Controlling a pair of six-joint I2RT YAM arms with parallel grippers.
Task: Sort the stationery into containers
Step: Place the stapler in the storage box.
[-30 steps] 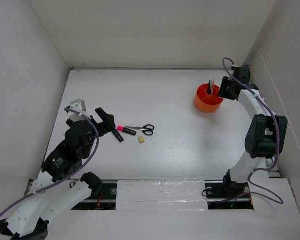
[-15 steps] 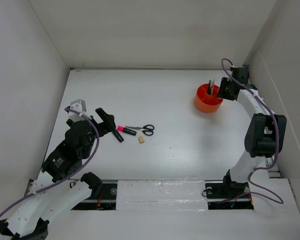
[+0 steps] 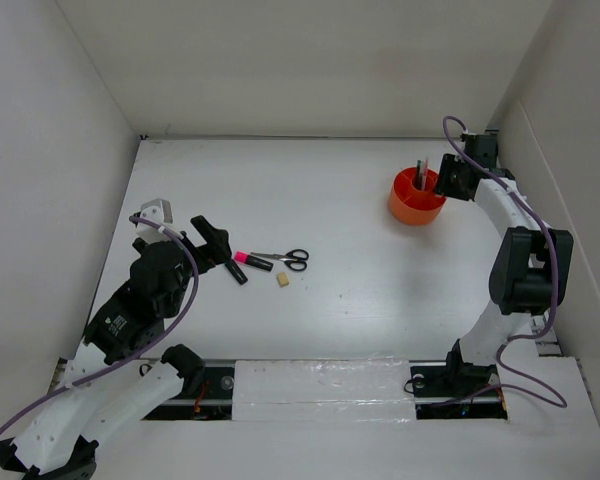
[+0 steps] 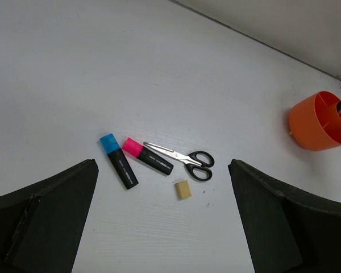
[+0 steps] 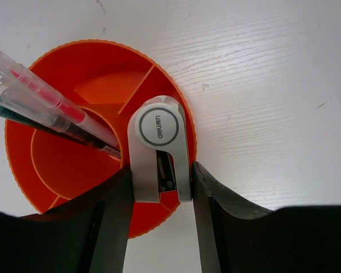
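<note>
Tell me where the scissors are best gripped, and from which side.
Come from straight above and close on the scissors just before the black handles, jaws across the closed blades. They lie flat, and the blade tips lie close beside the pink-capped marker, so the handle end probably leaves more room.

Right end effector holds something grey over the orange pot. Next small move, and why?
Probably open the right end effector and release the flat grey round-topped item: it hangs pinched between the fingers, over an outer compartment of the round orange plastic pot, beside the clear pens standing in it.
</note>
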